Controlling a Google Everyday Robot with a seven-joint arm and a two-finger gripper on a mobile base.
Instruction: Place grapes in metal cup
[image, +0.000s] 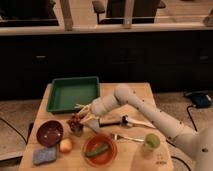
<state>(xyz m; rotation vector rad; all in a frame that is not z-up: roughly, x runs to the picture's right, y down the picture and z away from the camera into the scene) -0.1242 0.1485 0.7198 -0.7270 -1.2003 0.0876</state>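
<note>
The grapes (74, 119), a small dark bunch, sit at the mouth of the metal cup (76, 130), a short dark-grey cup left of centre on the wooden table (135, 90). My gripper (82, 114) is right at the grapes, just above and to the right of the cup. The white arm reaches in from the lower right. How far the grapes rest inside the cup is hidden.
A green tray (72, 93) lies behind the cup. A maroon bowl (50, 133), a pale orange fruit (65, 145) and a blue sponge (44, 155) are at the front left. An orange bowl (111, 154) holds a green vegetable (96, 150). A fork (125, 137), a black-handled utensil (112, 122) and a clear greenish cup (152, 142) are to the right.
</note>
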